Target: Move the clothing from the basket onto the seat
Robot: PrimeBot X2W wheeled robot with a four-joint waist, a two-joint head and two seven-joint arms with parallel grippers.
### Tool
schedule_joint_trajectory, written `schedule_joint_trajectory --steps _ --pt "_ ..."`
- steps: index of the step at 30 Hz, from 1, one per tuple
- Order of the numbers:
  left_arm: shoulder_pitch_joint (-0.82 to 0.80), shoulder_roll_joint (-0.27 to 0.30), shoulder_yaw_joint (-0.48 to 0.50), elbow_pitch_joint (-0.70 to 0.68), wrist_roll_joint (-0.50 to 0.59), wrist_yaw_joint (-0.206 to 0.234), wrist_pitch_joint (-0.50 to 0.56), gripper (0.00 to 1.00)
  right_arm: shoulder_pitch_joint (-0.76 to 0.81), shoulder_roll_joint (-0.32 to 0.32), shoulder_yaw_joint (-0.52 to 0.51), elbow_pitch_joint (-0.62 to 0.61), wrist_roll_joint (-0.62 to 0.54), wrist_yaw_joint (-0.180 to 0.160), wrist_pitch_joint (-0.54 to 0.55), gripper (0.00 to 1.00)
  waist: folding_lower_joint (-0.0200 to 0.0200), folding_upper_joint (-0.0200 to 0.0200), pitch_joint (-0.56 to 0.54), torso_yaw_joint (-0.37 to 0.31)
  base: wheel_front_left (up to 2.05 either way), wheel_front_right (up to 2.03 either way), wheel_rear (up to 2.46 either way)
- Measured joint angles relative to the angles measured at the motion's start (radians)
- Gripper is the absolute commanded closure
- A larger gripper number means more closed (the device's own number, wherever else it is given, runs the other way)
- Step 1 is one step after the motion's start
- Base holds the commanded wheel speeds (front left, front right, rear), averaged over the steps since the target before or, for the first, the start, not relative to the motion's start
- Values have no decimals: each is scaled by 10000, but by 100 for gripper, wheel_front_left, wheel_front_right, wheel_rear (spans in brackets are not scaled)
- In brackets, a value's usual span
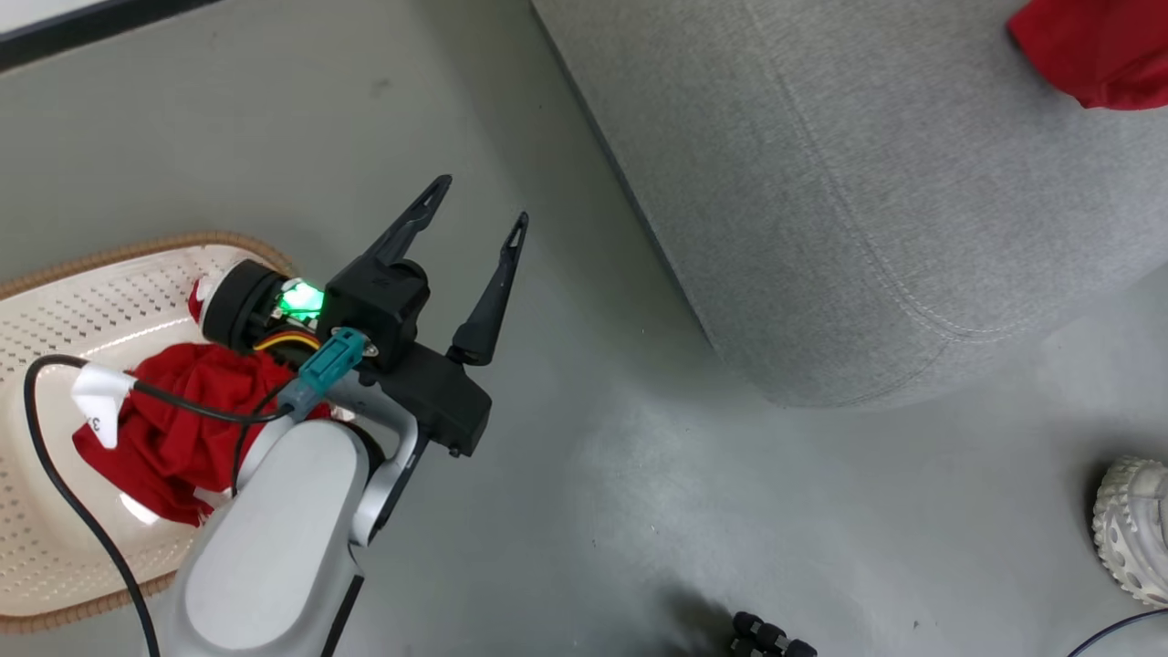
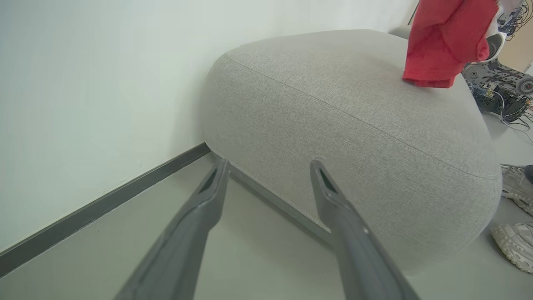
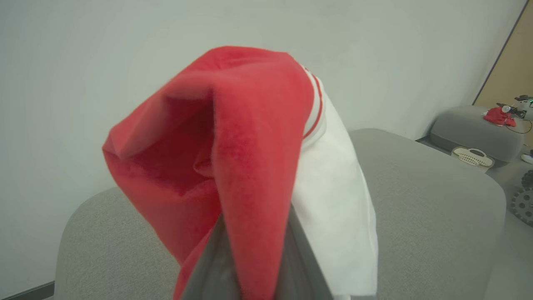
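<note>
The cream basket [image 1: 87, 301] sits on the floor at the left, with bright red clothing [image 1: 178, 429] bunched inside it. My left gripper [image 1: 481, 203] [image 2: 270, 166] hangs open and empty over the floor between the basket and the grey seat [image 1: 867, 182] [image 2: 354, 125]. My right gripper [image 3: 254, 250] is shut on a red garment [image 3: 233, 158] with a white part, which drapes over the fingertips and hides them. That garment [image 2: 445, 41] [image 1: 1095, 50] hangs over the far part of the seat [image 3: 424, 208], its lower edge at the cushion.
A person's pale shoe [image 1: 1131, 529] [image 2: 514, 246] stands on the floor near the seat's rounded corner. The wall and dark skirting [image 2: 104, 204] run behind the seat. A second grey seat and basket [image 3: 470, 156] stand far off.
</note>
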Motion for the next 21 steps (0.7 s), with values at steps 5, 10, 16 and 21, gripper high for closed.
schedule_joint_trajectory --steps 5,10,16,21 --pt "-36 173 -4 -88 2 -2 151 0 -312 -19 -295 395 226 -2 0 100 0 0 344 130 0 0 0" --pt "-276 286 0 -173 21 -6 253 0 -375 -10 -527 759 328 -150 0 100 0 1 707 247 0 0 0" --pt "-350 395 0 -265 75 -86 336 0 -488 320 -779 1085 483 -441 -2 100 1 0 1135 369 0 0 0" --pt "-399 435 10 -274 86 -88 374 0 -525 393 -1053 1565 731 -617 -2 100 0 0 1416 472 0 0 0"
